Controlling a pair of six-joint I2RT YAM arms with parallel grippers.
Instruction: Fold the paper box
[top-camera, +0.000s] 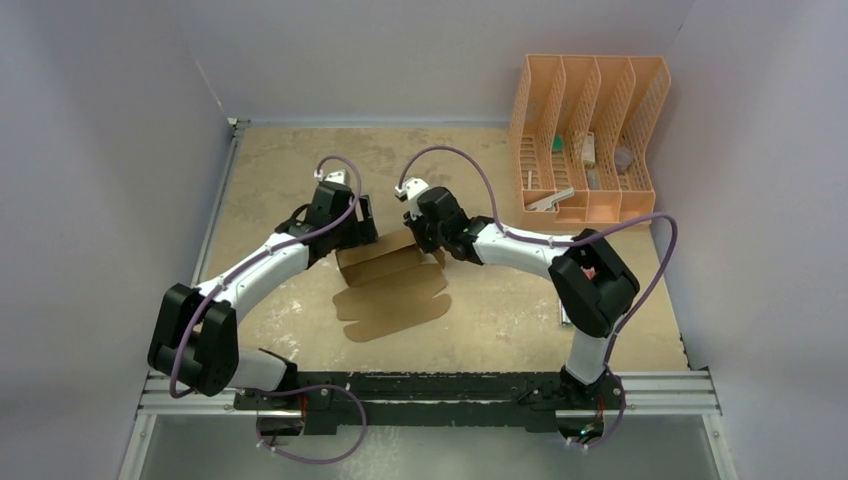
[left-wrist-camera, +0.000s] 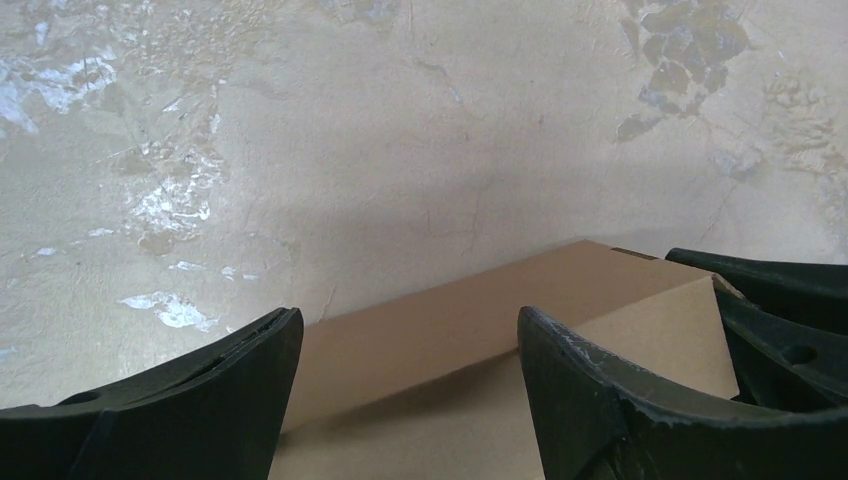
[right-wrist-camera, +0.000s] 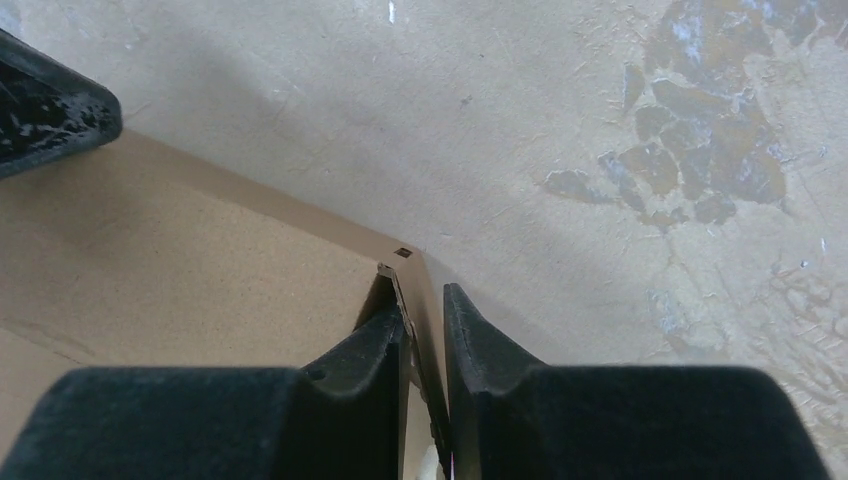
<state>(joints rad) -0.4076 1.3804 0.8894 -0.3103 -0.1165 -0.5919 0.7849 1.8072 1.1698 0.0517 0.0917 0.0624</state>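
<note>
1. First, the left gripper (top-camera: 365, 228) sits at the 10 o'clock corner of the box (top-camera: 385, 265) in the top view. Its wrist view shows the fingers (left-wrist-camera: 200, 400) spread wide with nothing clamped. A raised wall of the box runs across the gap, just beyond the tips.
2. The box lies mid-table (top-camera: 500, 320), between the two grippers. Its far half stands up as walls. Its near half lies flat, spreading toward 6 o'clock.
3. The right gripper (top-camera: 428, 245) is at the box's 1 o'clock corner. In its wrist view the fingers (right-wrist-camera: 480, 340) are nearly together, pinching the thin edge of an upright wall at that corner. A finger of the left gripper shows at 10 o'clock in that view.
4. The rack (top-camera: 600, 205) stands at the table's 2 o'clock, well apart from the box.
</note>
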